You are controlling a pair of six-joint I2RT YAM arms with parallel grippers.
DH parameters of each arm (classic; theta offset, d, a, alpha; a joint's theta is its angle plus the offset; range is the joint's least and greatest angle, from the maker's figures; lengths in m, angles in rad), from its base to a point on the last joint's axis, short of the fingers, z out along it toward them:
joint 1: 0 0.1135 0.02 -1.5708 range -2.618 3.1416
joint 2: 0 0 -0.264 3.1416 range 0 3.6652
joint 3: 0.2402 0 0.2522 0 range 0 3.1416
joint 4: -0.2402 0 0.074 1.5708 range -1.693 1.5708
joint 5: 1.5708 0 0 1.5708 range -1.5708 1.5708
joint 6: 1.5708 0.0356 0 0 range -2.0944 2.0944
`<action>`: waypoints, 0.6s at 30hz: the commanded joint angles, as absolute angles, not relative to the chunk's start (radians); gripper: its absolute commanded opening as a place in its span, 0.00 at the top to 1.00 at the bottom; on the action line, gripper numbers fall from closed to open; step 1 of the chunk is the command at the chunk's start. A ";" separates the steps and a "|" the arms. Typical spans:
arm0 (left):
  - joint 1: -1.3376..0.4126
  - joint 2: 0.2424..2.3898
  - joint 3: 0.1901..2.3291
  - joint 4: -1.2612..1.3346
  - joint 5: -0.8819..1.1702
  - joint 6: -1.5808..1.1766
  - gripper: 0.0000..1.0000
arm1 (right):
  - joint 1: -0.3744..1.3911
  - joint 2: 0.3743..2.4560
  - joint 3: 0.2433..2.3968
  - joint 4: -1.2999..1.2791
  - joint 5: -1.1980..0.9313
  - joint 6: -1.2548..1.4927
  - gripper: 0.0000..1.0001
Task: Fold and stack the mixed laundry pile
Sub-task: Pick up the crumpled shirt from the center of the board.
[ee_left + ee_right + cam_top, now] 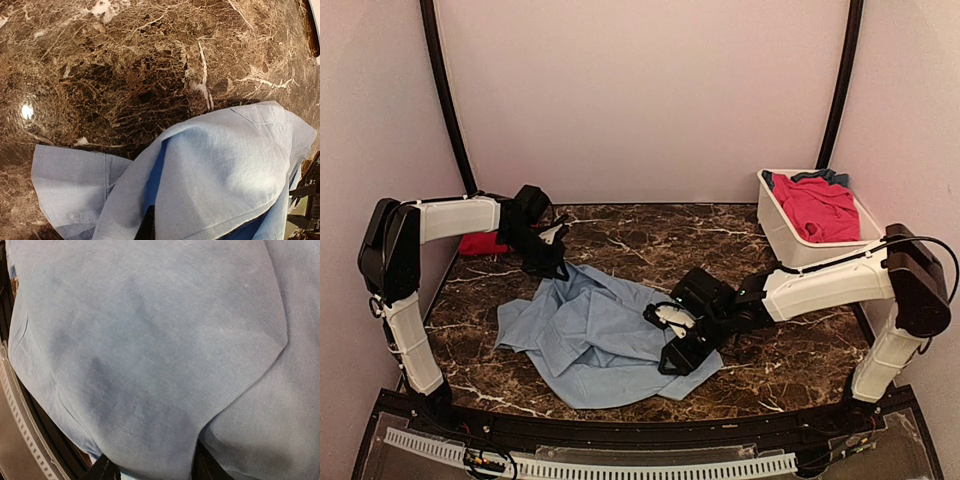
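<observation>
From above, the light-blue shirt (590,335) lies crumpled mid-desk (650,240). The left claw (548,265) pinches its 11 o'clock edge, and the right claw (682,352) sits at its 4 o'clock edge. A tub (780,235) at 2 o'clock holds a red top (820,205) and a darker blue piece (830,177). A red piece (480,243) lies at 10 o'clock.

Left wrist: the shirt (225,165) is lifted, clamped.

Right wrist: the shirt (150,340) lies between parted fingers (104,470); whether they grip it, I cannot tell.

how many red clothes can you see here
2. One red piece lies on the table at its far left edge; one pink-red piece sits in the white tub at far right. More may be hidden under it.
</observation>
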State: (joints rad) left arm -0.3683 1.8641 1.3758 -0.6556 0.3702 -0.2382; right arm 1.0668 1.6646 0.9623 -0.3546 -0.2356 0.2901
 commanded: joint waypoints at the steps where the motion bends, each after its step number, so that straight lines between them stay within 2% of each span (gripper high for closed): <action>1: -0.361 1.825 1.381 -0.670 0.383 -0.225 0.95 | 1.075 1.707 0.979 -0.303 -0.227 0.289 0.67; 4: -0.360 1.815 1.385 -0.674 0.373 -0.219 0.95 | 1.079 1.665 1.002 -0.368 -0.153 0.275 1.00; 7: -0.359 1.777 1.376 -0.656 0.384 -0.210 1.00 | 1.080 1.581 1.047 -0.482 0.056 0.271 1.00; 12: -0.359 1.656 1.344 -0.613 0.379 -0.197 1.00 | 1.072 1.417 1.118 -0.620 0.474 0.249 1.00; 18: -0.359 1.534 1.331 -0.588 0.368 -0.141 0.99 | 1.042 1.236 1.146 -0.583 0.711 0.147 1.00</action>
State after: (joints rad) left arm -0.3664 1.6302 1.3437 -0.6178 0.3729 -0.1970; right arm 1.0641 1.3254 1.1191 -0.5739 0.4522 0.2237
